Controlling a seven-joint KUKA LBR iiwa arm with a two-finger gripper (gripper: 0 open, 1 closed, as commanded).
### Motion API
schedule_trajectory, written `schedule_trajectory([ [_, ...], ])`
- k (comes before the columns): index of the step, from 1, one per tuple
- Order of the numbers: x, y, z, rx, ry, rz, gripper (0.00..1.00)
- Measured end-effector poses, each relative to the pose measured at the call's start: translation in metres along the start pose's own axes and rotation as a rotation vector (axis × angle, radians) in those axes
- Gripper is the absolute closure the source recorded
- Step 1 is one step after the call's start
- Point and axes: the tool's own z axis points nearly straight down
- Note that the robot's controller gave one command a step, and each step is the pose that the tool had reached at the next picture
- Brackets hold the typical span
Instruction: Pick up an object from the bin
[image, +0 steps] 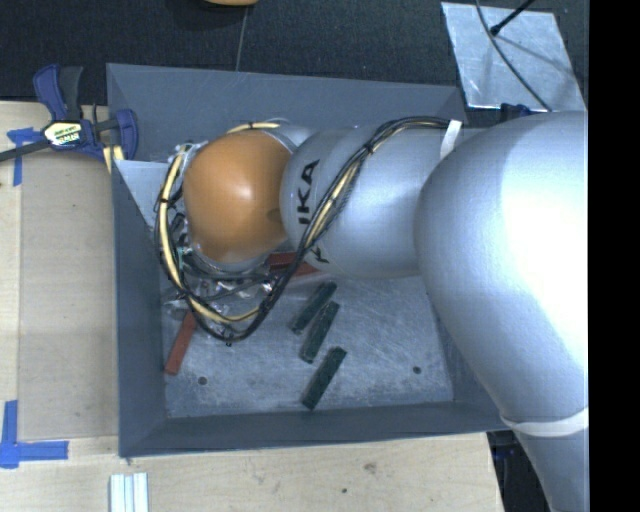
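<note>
arm: comes in from frame right; I see its orange wrist cover (235, 195) over the left-centre of the bin (135, 300)
gripper (228, 292): low under that cover, close to the bin floor; open or closed, I can't tell
nearest thing: red-brown stick (178, 348), lower left of the floor, tilted, upper end running under the wrist cables
also close: second red-brown piece (292, 261), showing just right of the wrist
rest: three dark green bars (320, 330), mid-floor, apart from the gripper
</note>
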Motion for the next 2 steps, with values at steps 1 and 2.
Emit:
schedule_trajectory([
  [1, 0.002, 0.001, -0.008, -0.005, 0.005, 0.002, 1.0],
  [2, 0.001, 0.001, -0.03, -0.004, 0.002, 0.003, 1.0],
])
